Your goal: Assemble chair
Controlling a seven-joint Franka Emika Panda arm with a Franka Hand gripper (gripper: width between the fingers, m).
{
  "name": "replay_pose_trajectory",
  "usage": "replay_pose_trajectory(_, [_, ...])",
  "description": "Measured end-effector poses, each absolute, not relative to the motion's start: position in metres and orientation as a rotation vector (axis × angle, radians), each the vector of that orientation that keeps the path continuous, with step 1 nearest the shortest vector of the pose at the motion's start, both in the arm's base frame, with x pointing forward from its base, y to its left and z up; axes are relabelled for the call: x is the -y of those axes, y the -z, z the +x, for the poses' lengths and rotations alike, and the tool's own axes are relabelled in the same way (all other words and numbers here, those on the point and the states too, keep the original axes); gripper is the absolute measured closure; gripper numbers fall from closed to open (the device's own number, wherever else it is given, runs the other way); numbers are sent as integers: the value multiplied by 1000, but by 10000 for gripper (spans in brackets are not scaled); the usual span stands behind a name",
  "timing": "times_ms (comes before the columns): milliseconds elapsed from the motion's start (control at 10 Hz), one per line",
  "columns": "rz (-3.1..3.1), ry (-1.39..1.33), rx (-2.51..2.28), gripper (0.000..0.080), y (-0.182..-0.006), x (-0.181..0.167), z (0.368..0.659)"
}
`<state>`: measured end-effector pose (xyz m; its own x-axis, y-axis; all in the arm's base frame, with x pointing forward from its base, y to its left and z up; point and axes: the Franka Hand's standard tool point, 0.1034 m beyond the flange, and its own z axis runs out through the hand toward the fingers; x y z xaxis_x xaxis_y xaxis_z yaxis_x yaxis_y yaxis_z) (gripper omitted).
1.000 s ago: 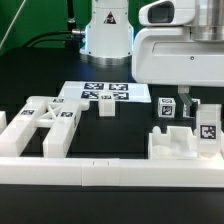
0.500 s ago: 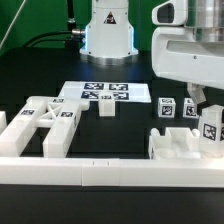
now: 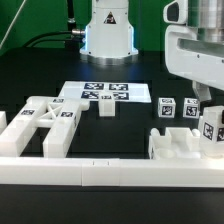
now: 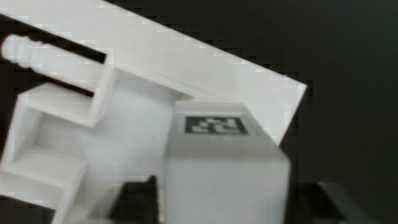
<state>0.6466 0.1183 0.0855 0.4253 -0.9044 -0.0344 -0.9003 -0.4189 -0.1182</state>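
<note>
Exterior view: the gripper point(image 3: 208, 112) hangs over the desk point(image 3: 110, 140) at the exterior view's right, toward the edge nearest the camera. Its fingers are clamped on a tagged white piece point(image 3: 211, 131), held upright just beside the notched block point(image 3: 178, 146); whether the two touch cannot be told. Behind them stands a cube-ended peg point(image 3: 167, 107), with a second one point(image 3: 190, 108) beside it. The X-braced frame point(image 3: 45, 122) lies near the desk's corner at the exterior view's left. A small block point(image 3: 107, 108) sits at the marker board point(image 3: 105, 92). A long border rail point(image 3: 100, 171) runs along the near edge, and the robot base point(image 3: 107, 35) stands at the far edge.

In the wrist view, dark fingers point(image 4: 146, 198) flank the tagged piece, with the notched block beyond it.
</note>
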Motion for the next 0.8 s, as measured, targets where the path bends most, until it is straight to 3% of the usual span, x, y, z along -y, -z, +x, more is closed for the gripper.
replay_pose_trajectory(200, [-2649,54,-1466,174,-85,-120,646])
replay_pose_trajectory(800, [-2963,100,-667,151,-89,-125,648])
